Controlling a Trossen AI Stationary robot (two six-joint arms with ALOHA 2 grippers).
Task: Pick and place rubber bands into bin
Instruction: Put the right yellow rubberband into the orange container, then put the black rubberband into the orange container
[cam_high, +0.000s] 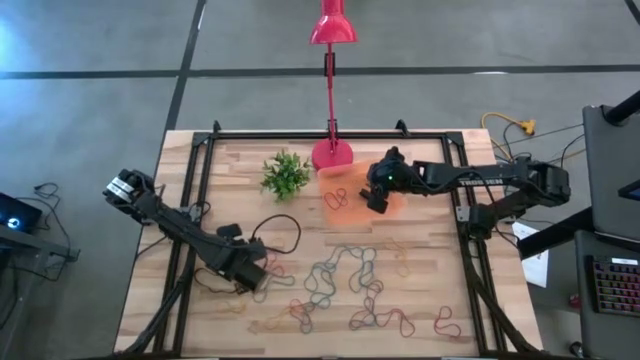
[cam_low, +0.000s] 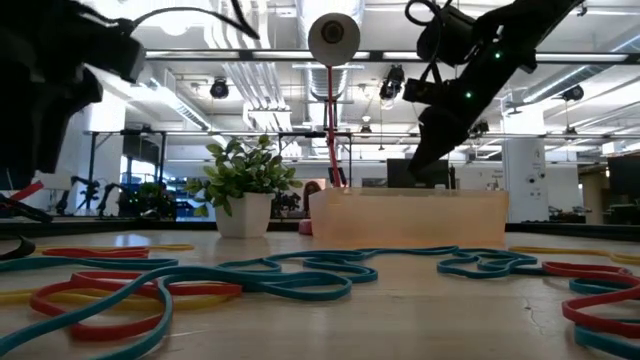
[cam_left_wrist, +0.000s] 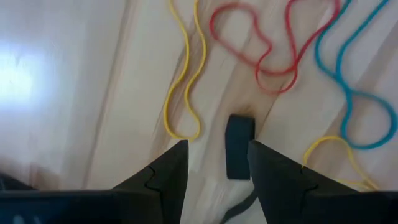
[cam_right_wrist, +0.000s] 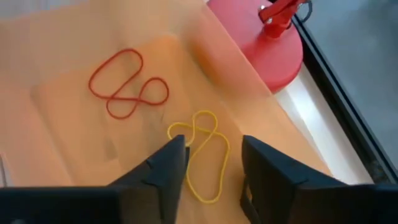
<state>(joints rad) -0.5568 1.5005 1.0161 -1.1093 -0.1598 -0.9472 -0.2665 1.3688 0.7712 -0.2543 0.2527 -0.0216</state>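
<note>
The bin (cam_high: 362, 203) is a shallow orange tray by the lamp base. A red rubber band (cam_right_wrist: 127, 84) and a yellow rubber band (cam_right_wrist: 202, 155) lie flat on the bin's floor (cam_right_wrist: 74, 143). My right gripper (cam_right_wrist: 214, 165) hangs open just above the yellow band, slanting down over the bin (cam_low: 410, 218). Several more rubber bands (cam_high: 345, 275) lie scattered over the near half of the table. My left gripper (cam_left_wrist: 217, 165) points down, open, above the table at its near left (cam_high: 255, 275), near a yellow band (cam_left_wrist: 185, 81) and a red band (cam_left_wrist: 261, 43).
A small green plant (cam_high: 285, 175) stands left of the bin, and the pink lamp base (cam_high: 333, 153) stands behind it. A black cable (cam_high: 285, 230) loops near my left arm. A small dark block (cam_left_wrist: 239, 146) lies on the wood below my left fingers. Black rails (cam_high: 200, 180) run along the table's sides.
</note>
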